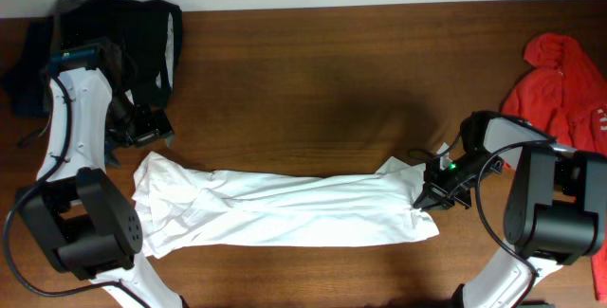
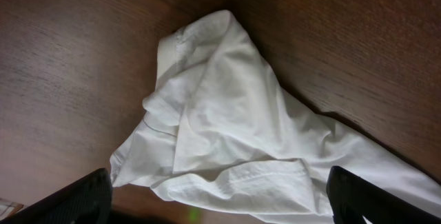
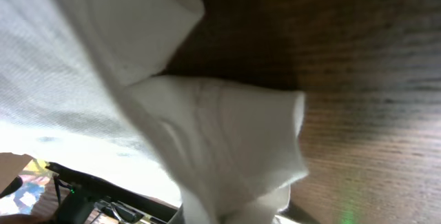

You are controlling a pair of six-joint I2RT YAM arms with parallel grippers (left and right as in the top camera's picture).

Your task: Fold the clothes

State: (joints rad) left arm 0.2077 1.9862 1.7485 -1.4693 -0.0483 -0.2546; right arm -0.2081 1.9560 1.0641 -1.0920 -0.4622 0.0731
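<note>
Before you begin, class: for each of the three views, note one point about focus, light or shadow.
Overhead: sharp and evenly lit, the shirt nearly blown out against the dark table. Left wrist: shirt in focus, with a soft shadow along its right edge. Right wrist: shirt too close to the lens, blurred, overexposed at the lower left.

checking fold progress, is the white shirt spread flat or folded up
Partly folded: the white shirt lies as a long, narrow, wrinkled band across the table, layers overlapping.

A brown wooden worktop (image 1: 332, 81) carries a wrinkled white shirt (image 1: 285, 208), stretched in a long band near the front. A red garment (image 1: 560, 85) lies far right; dark clothes (image 1: 142, 24) far left.
</note>
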